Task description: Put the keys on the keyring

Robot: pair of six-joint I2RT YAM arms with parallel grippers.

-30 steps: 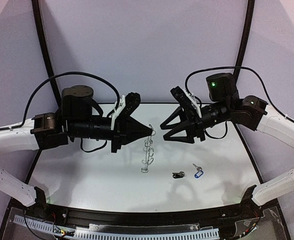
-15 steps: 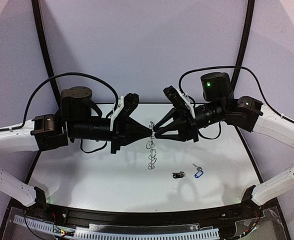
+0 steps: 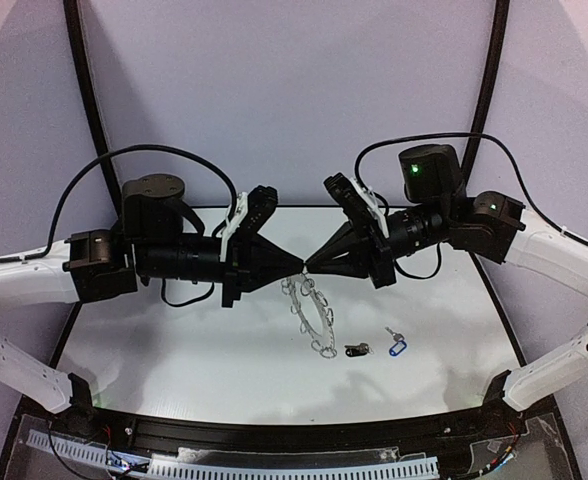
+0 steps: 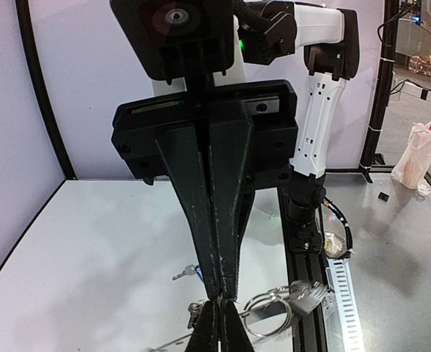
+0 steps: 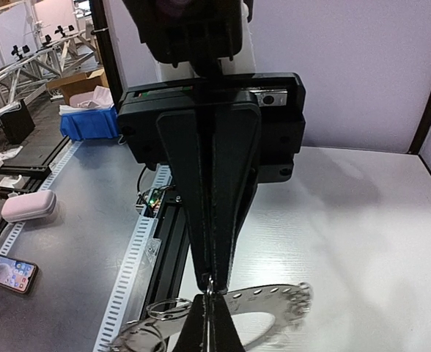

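Above the middle of the table (image 3: 174,340), the keyring (image 5: 270,299) is hanging in the air, caught by its upper rim and slanting down toward the right arm's side. Its silver wire loops (image 4: 273,308) are dangling from the edge. Neither of the 2 keys is sitting on it yet. Both are lying flat on the table, lower than the ring and off to the right-arm side. The black-headed key (image 3: 356,350) is lying near the ring's low end, and the blue-tagged key (image 3: 396,346) is just beside it, further right. The black-headed key is running roughly across the table, the blue-tagged one more front to back.

The left gripper (image 3: 299,264) is reaching in from the left, clenched on the ring's upper rim. The right gripper (image 3: 310,266) is meeting it tip to tip from the opposite side, its jaws pressed together too, and it appears to be pinching the same stretch of rim.

With both claws occupying the ring, neither is free for a key. The keys are lying down and to the right of that meeting point, so the right arm is nearer. The left is likely the one to let go, while the right is keeping the ring aloft. Being tiny and flat, the keys are probably calling for a fine pinch across the head.
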